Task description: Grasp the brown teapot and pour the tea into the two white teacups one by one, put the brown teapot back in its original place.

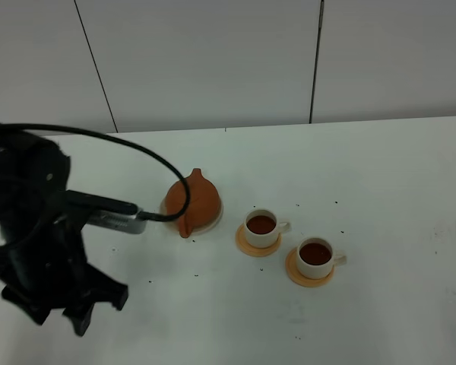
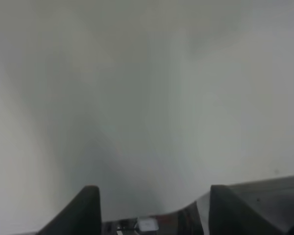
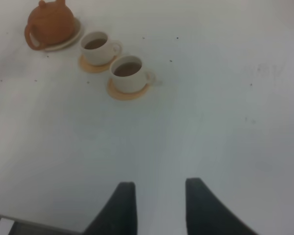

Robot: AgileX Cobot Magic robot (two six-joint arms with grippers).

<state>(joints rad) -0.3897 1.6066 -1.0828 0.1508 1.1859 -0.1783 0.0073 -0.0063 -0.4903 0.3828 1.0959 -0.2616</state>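
The brown teapot [image 1: 194, 201] [image 3: 50, 23] sits upright on its cream saucer [image 1: 215, 219] [image 3: 72, 35], handle toward the front. Right of it stand the two white teacups, one nearer the pot [image 1: 261, 226] [image 3: 98, 46] and one further right [image 1: 315, 256] [image 3: 130, 72]; both hold dark tea. My left gripper [image 1: 61, 313] [image 2: 154, 203] hangs low at the front left, well away from the pot, open with only bare table between its fingers. My right gripper [image 3: 159, 205] is open and empty, set back from the cups; the exterior view does not show it.
Each cup rests on a flat orange coaster [image 1: 251, 247] [image 1: 305, 279]. A black cable [image 1: 137, 152] arcs from the left arm toward the teapot. Small dark specks dot the white table [image 1: 380, 190]. A grey wall stands behind the table's far edge.
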